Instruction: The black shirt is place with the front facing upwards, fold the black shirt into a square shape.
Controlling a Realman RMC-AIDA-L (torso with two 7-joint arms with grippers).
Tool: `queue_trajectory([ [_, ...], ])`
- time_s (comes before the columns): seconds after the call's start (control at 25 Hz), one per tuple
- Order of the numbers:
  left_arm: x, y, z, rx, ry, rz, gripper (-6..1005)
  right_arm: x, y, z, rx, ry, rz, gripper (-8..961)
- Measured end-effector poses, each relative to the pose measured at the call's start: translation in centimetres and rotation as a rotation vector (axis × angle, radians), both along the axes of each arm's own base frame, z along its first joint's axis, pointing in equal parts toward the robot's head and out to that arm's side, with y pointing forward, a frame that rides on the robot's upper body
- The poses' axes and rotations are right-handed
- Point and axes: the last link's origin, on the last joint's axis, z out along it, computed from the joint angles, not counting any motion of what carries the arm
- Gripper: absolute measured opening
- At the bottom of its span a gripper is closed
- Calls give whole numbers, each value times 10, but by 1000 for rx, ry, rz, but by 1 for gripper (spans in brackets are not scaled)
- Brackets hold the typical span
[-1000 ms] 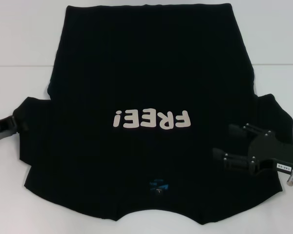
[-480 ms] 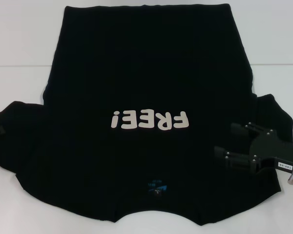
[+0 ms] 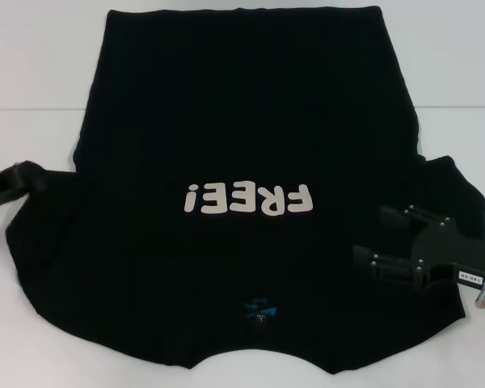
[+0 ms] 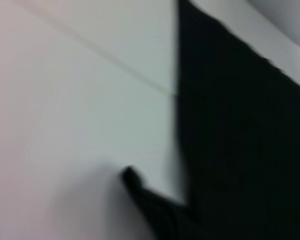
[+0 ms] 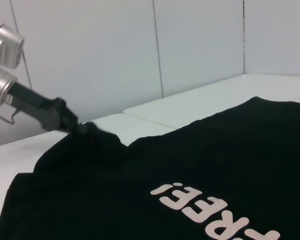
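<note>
The black shirt (image 3: 242,121) lies flat on the white table (image 3: 40,65), front up, with its off-white "FREE!" print (image 3: 250,198) and blue neck label (image 3: 261,309) nearest me. My left gripper (image 3: 10,184) is at the far left, shut on the tip of the shirt's left sleeve and holding it slightly raised. It also shows in the right wrist view (image 5: 70,122), pinching the cloth. My right gripper (image 3: 369,233) hovers open and empty over the shirt's right shoulder area. The left wrist view shows black cloth (image 4: 240,125) against the table.
A seam (image 3: 32,109) runs across the table at mid depth. White wall panels (image 5: 200,45) stand behind the table in the right wrist view. Bare table shows left and right of the shirt.
My left gripper has pulled the left sleeve outward to the left and then lifted it a little toward the far side, spreading that side of the shirt. My right gripper has hardly moved.
</note>
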Motion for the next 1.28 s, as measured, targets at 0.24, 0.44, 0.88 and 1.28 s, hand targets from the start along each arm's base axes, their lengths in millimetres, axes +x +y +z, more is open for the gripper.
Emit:
queue_trajectory([
  [0.24, 55, 16, -22, -92, 18, -172, 1, 0, -1, -1, -4, 0, -2, 905],
  [0.44, 78, 19, -49, -173, 40, -237, 27, 0, -2, -2, -8, 3, -4, 905],
  [0.88, 87, 1, -50, -158, -199, -393, 224, 5, 0, 3, 12, 39, -68, 904],
  [1.28, 68, -62, -63, -47, -49, -885, 628, 33, 28, 96, -106, 193, -648, 903],
])
